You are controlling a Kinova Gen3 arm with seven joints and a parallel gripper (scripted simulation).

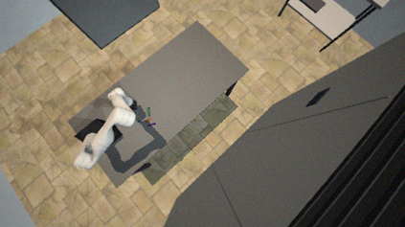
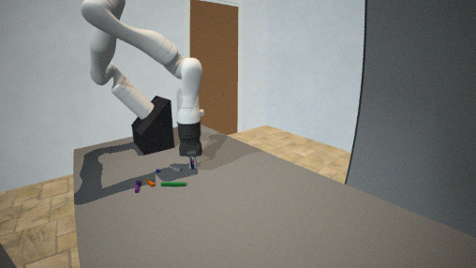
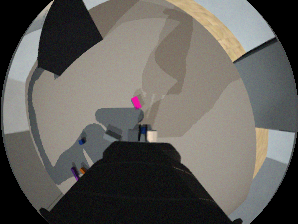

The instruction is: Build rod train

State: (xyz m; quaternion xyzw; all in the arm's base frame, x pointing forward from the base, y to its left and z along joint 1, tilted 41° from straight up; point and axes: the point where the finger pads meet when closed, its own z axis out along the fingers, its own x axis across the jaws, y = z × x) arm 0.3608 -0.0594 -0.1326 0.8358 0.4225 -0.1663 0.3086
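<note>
- Your tool (image 2: pixel 192 166) (image 3: pixel 143 130), low over the desk (image 1: pixel 185 74) (image 2: pixel 281 215) (image 3: pixel 210 155), is closed on a blue rod (image 3: pixel 143 129), centre of the wrist frame.
- Just above it there, you see the magenta rod (image 3: pixel 136 102).
- Left of it lies the grey rod (image 2: pixel 176 168) (image 3: pixel 113 133), then another blue rod (image 2: pixel 157 171) (image 3: pixel 81 142).
- Lower left in your exterior frame: green rod (image 1: pixel 148 112) (image 2: pixel 173 185), orange rod (image 1: pixel 148 121) (image 2: pixel 150 183) (image 3: pixel 83 171), purple rod (image 1: pixel 152 124) (image 2: pixel 137 186) (image 3: pixel 75 173).

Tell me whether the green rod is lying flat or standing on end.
Lying flat: in the exterior view, the green rod stretches lengthwise along the table, its long side down.
</note>
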